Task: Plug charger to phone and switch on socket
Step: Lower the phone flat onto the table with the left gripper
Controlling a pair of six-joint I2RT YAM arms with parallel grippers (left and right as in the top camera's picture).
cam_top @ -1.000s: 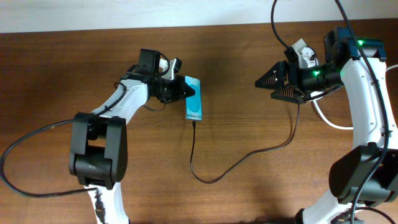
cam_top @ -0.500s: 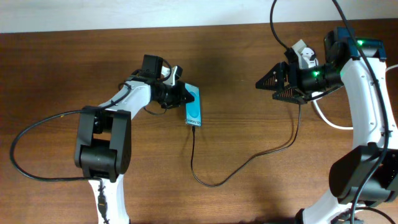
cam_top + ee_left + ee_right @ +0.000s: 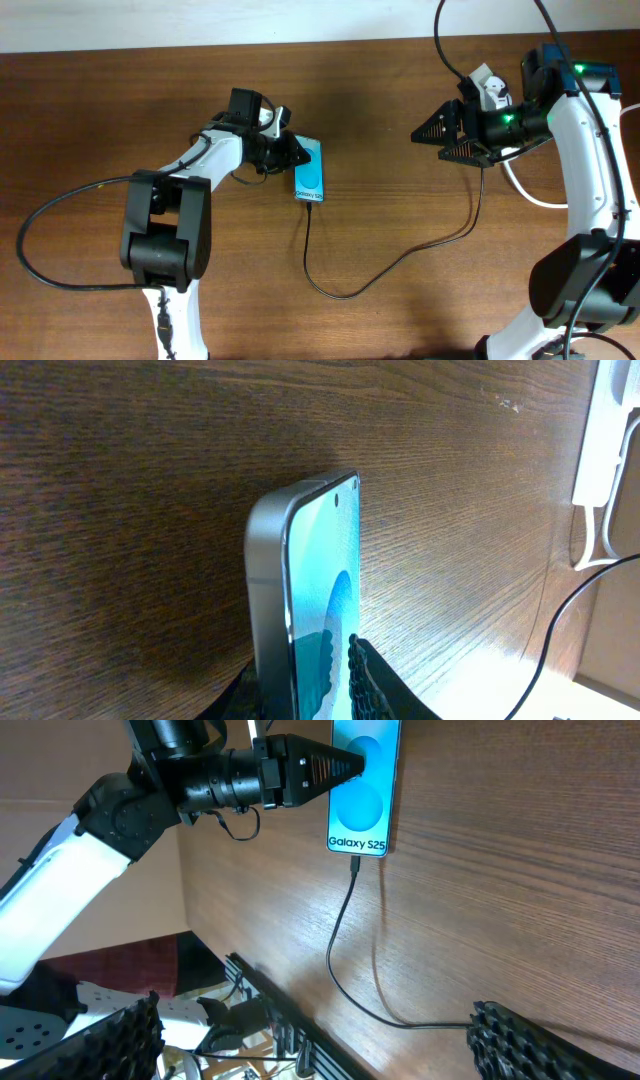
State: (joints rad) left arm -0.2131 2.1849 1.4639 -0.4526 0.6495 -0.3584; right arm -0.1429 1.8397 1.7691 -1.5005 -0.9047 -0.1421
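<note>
The phone [image 3: 311, 172] with its cyan screen lies left of the table's middle. It also shows in the right wrist view [image 3: 362, 790] and edge-on in the left wrist view [image 3: 310, 570]. My left gripper [image 3: 289, 155] is opening at the phone's left edge, with one finger over the screen and one under it [image 3: 305, 665]. The black charger cable [image 3: 306, 245] has its tip in the phone's bottom end [image 3: 356, 863]. It loops right and runs under my right arm. My right gripper [image 3: 447, 140] hangs wide open and empty above the table [image 3: 330, 1040]. The white socket [image 3: 612, 420] shows in the left wrist view and partly in the overhead view.
A thick white cord [image 3: 530, 192] curves out beside the right arm. The table's front edge and a metal frame below it [image 3: 290, 1020] show in the right wrist view. Bare wood lies between the phone and the right gripper.
The left arm has come down, and the phone has shifted slightly toward the front and left with the gripper. The right arm has not moved.
</note>
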